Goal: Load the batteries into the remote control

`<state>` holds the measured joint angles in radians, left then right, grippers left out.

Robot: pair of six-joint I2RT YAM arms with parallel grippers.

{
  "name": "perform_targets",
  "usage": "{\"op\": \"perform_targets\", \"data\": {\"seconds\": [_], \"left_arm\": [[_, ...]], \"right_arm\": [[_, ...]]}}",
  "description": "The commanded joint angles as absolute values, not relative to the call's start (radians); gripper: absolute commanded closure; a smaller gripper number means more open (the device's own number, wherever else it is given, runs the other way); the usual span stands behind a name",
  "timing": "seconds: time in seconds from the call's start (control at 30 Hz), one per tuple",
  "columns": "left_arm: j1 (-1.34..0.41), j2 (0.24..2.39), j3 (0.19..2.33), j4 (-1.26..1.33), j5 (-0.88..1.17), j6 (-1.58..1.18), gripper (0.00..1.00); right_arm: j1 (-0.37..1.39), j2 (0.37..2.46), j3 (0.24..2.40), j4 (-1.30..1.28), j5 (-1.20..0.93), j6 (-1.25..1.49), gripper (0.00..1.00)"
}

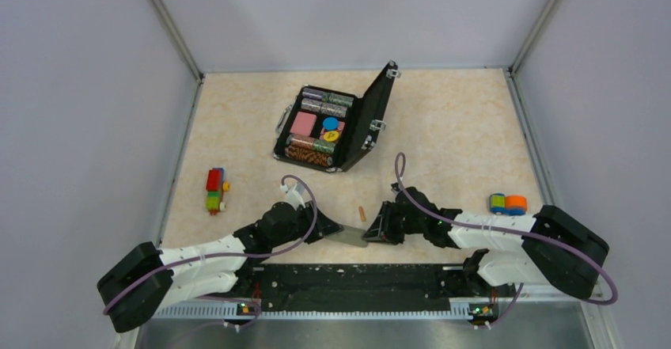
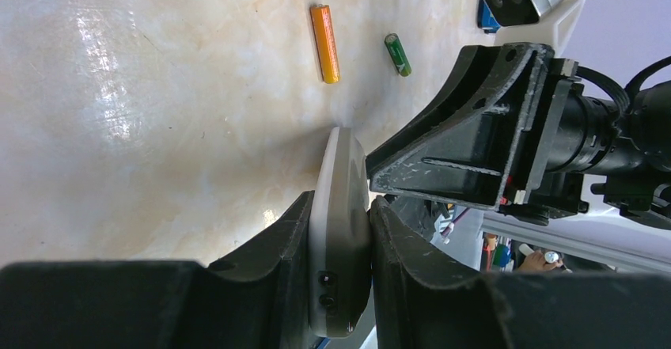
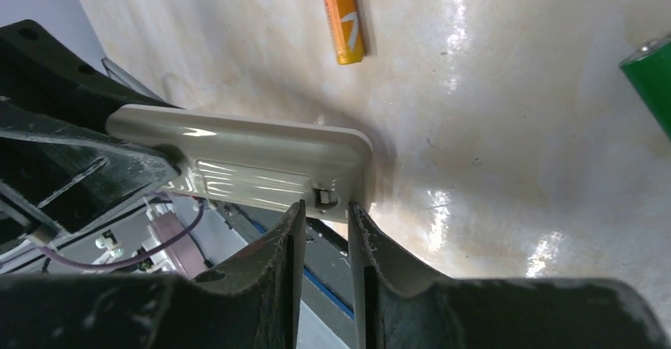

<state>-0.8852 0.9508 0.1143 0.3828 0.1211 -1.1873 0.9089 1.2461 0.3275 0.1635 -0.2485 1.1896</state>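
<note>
My left gripper (image 2: pixel 342 203) is shut on the remote control (image 2: pixel 344 163), a slim white piece with a grey back, held edge-on just above the table. In the right wrist view the remote control (image 3: pixel 245 159) shows its grey back with the cover latch near one end. My right gripper (image 3: pixel 324 205) has its tips at that end, on either side of the latch, with a narrow gap and nothing between them. The orange battery (image 2: pixel 325 43) and the green battery (image 2: pixel 398 55) lie loose on the table beyond the remote. From above, only the orange battery (image 1: pixel 362 214) shows, between the two grippers.
An open black case (image 1: pixel 372 119) holding rolls of poker chips stands at the back centre. A multicoloured block toy (image 1: pixel 215 189) lies at the left, and a small blue, green and orange object (image 1: pixel 508 203) at the right. Grey walls enclose the table.
</note>
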Motion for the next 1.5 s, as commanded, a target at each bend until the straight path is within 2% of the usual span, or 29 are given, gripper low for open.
{"op": "perform_targets", "data": {"seconds": [0.0,0.2,1.47], "left_arm": [[-0.890,0.955,0.086,0.342,0.090,-1.146,1.00],[-0.890,0.954,0.084,0.337,0.085,-1.144,1.00],[-0.890,0.955,0.071,0.335,0.084,-1.144,1.00]], "right_arm": [[0.922,1.181,0.385,0.162,-0.228,1.190,0.71],[0.923,1.129,0.415,0.101,-0.206,1.196,0.70],[0.922,1.266,0.315,0.280,-0.227,1.246,0.66]]}}
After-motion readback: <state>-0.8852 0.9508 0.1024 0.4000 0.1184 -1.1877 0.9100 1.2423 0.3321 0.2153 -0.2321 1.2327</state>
